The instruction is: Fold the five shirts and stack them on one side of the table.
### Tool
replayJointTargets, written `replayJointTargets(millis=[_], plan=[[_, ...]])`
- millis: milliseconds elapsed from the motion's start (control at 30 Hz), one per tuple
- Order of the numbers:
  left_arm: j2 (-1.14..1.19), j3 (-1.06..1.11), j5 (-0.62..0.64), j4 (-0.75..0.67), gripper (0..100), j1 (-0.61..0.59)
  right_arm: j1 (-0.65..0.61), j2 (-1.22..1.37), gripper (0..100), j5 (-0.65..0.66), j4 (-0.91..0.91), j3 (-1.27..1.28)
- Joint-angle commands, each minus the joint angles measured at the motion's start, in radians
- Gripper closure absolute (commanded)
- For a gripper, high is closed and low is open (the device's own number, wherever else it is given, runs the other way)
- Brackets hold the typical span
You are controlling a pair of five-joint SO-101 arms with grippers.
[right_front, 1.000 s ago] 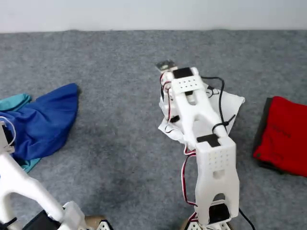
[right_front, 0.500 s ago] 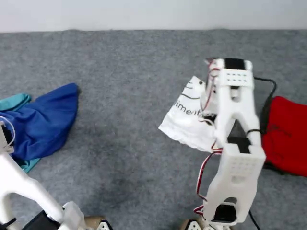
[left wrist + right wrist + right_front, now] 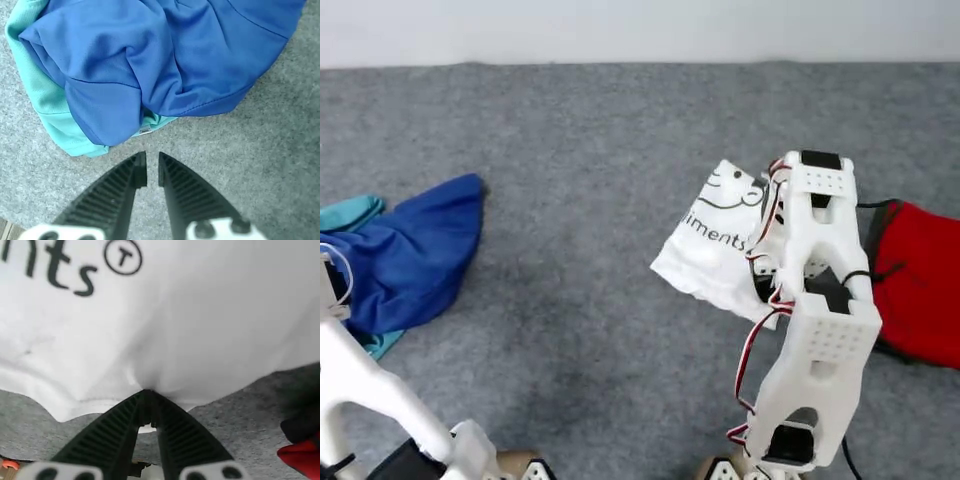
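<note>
A white shirt (image 3: 715, 245) with dark lettering lies partly folded at mid-right of the grey table. My right gripper (image 3: 148, 396) is shut on the white shirt's (image 3: 165, 320) edge, pinching the cloth between its black fingers. The right arm (image 3: 815, 300) stretches over that shirt's near-right side. A folded red shirt (image 3: 915, 280) rests on a dark one at the right edge. A crumpled blue shirt (image 3: 415, 250) lies over a teal shirt (image 3: 350, 212) at the left. My left gripper (image 3: 152, 172) hovers just short of the blue shirt (image 3: 165, 60) and teal shirt (image 3: 47, 100), jaws nearly together with nothing between them.
Grey carpet-like table surface (image 3: 570, 130) spreads across the middle and back. A pale wall runs along the far edge. The left arm's white base (image 3: 370, 400) rises from the near left corner.
The right arm swung rightward from over the white shirt's middle to its right side, then drew back toward the near edge; the shirt's lettering came into view and the cloth shifted slightly.
</note>
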Motion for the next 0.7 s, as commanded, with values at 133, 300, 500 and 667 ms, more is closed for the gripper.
replayJointTargets(millis=[133,300,500,667], plan=[[-0.028,-0.033,-0.006,0.009,95,0.008,0.013,-0.168,98.5,0.012,-0.101,-0.183],[-0.028,-0.033,-0.006,0.009,95,0.009,0.081,-0.131,98.7,0.078,-0.358,-0.204],[-0.028,-0.033,-0.006,0.009,95,0.009,0.160,0.018,98.7,0.087,-0.538,-0.204],[-0.028,-0.033,-0.006,0.009,95,0.009,0.188,0.157,98.7,0.087,-0.544,-0.210]])
